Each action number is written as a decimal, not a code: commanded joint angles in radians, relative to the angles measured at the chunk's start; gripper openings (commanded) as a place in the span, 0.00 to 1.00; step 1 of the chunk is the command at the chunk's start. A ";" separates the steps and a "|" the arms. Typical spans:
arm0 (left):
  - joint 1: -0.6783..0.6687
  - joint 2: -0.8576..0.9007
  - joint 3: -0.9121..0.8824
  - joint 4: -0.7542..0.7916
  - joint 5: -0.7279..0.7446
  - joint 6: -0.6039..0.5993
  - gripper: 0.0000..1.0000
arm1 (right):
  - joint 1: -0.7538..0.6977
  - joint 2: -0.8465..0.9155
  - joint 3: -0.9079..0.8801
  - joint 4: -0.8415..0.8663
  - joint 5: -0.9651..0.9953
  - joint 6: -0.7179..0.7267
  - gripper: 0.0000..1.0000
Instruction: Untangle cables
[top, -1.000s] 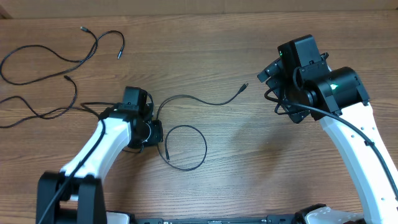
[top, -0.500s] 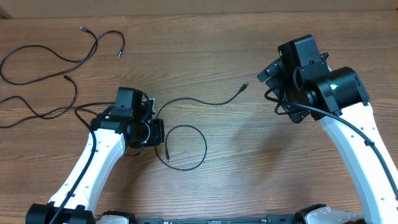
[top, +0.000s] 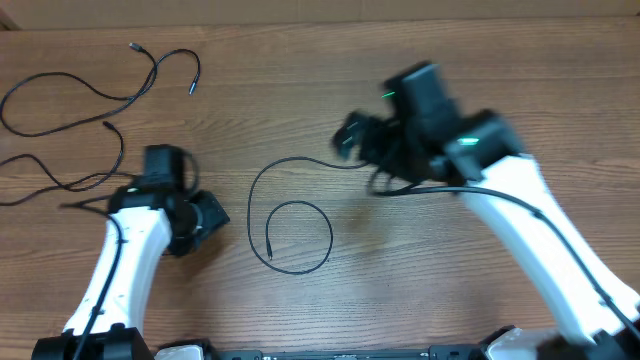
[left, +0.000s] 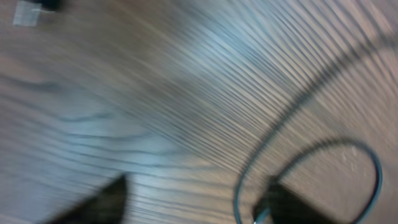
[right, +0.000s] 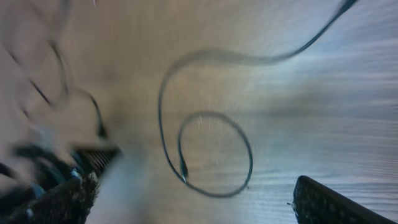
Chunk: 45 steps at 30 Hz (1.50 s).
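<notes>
1. The left jaws stand apart. In the left wrist view their two dark fingers (left: 102, 205) sit at the lower corners with only wood and part of a cable lying on it between them, so they are gripping nothing. This view is badly smeared.
2. Just beside the right-hand finger in that view lies one end of a thin black looped cable (left: 342, 141). I cannot tell whether it touches the finger.
3. The right jaws are spread wide. Their ribbed dark fingers (right: 336, 202) fill the lower corners of the right wrist view and hold nothing.
4. Between those fingers the same cable lies flat on the wood. It forms a closed ring with a small plug at its left side. A long tail curves around it and runs off to the upper right.
5. From overhead, the cable rests in the middle of the brown wood-grain desk (top: 300, 60), between the two arms. Its tail arcs up and to the right, passing under the black head of the blurred white right arm (top: 520, 200).
6. The white left arm (top: 125, 245) stands to the left of the ring, near it but not touching it.
7. On the far left of the desk, well apart from the ring, lie an upper winding black cable (top: 100, 96) and a lower winding black cable (top: 120, 150). The lower one runs close by the left arm's wrist.
</notes>
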 joint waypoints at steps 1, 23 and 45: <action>0.098 -0.015 0.000 -0.026 0.010 -0.051 1.00 | 0.098 0.112 -0.019 0.016 -0.011 -0.078 1.00; 0.422 -0.015 0.000 -0.103 0.030 -0.070 0.99 | 0.447 0.356 0.008 0.190 0.067 -0.233 0.93; 0.422 -0.015 0.000 -0.097 0.030 -0.067 1.00 | 0.435 0.358 0.065 0.376 0.063 -0.168 0.90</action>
